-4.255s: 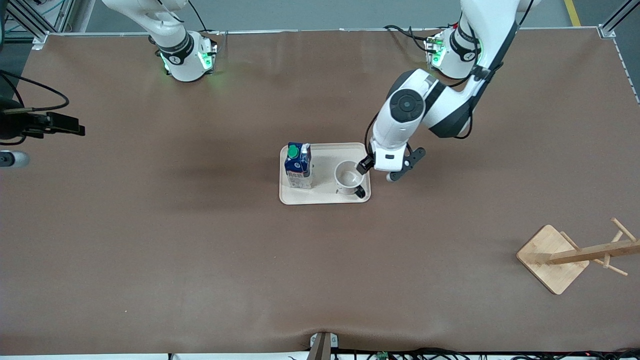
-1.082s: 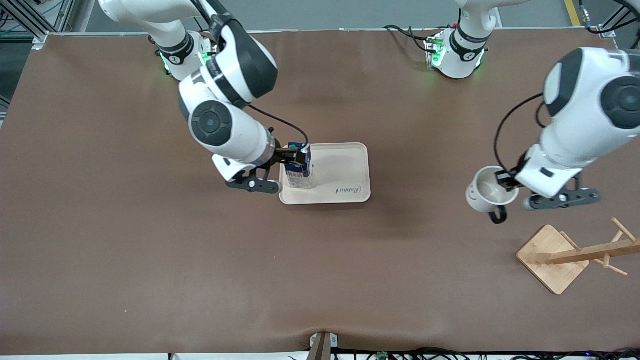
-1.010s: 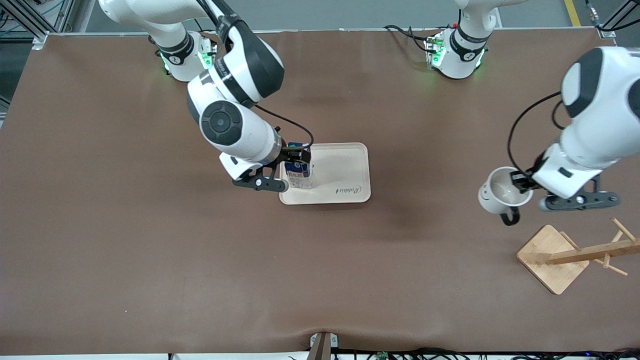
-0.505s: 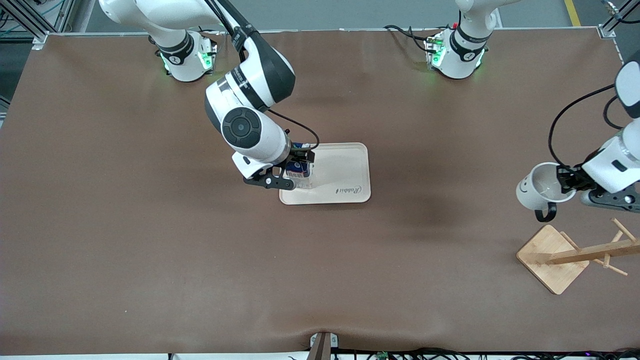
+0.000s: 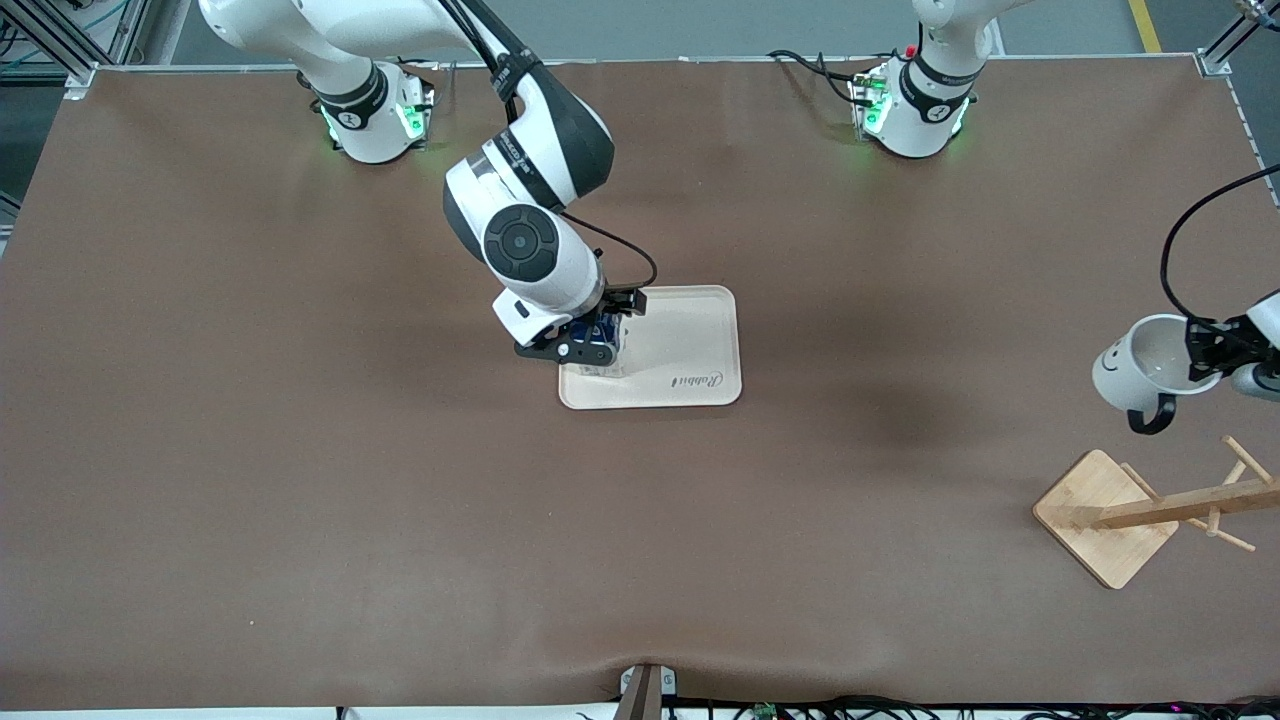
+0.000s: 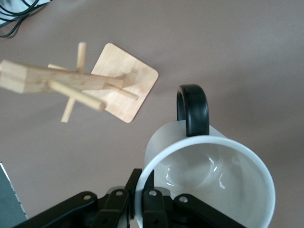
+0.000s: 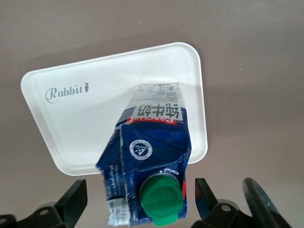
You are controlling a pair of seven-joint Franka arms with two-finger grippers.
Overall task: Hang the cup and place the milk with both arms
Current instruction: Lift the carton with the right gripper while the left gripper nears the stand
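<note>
The white cup [image 5: 1140, 365] with the smiley face hangs from my left gripper [image 5: 1207, 347], which is shut on its rim over bare table beside the wooden rack [image 5: 1180, 505]. In the left wrist view the gripper [image 6: 144, 190] pinches the cup's rim [image 6: 209, 180], black handle [image 6: 192, 109] pointing toward the rack [image 6: 71, 83]. The blue milk carton [image 5: 606, 330] stands on the cream tray [image 5: 690, 340]. My right gripper [image 5: 595, 345] is over it. In the right wrist view the gripper [image 7: 140, 202] is open, one finger on either side of the green-capped carton [image 7: 152, 161], with gaps.
The rack leans over its square wooden base [image 5: 1100, 515] near the left arm's end of the table. The tray [image 7: 95, 123] carries a "Rabbit" print. Both arm bases glow green along the table's edge farthest from the front camera.
My left gripper has carried the cup toward the left arm's end of the table, closer to the rack. My right gripper has moved over the milk carton and now straddles its top.
</note>
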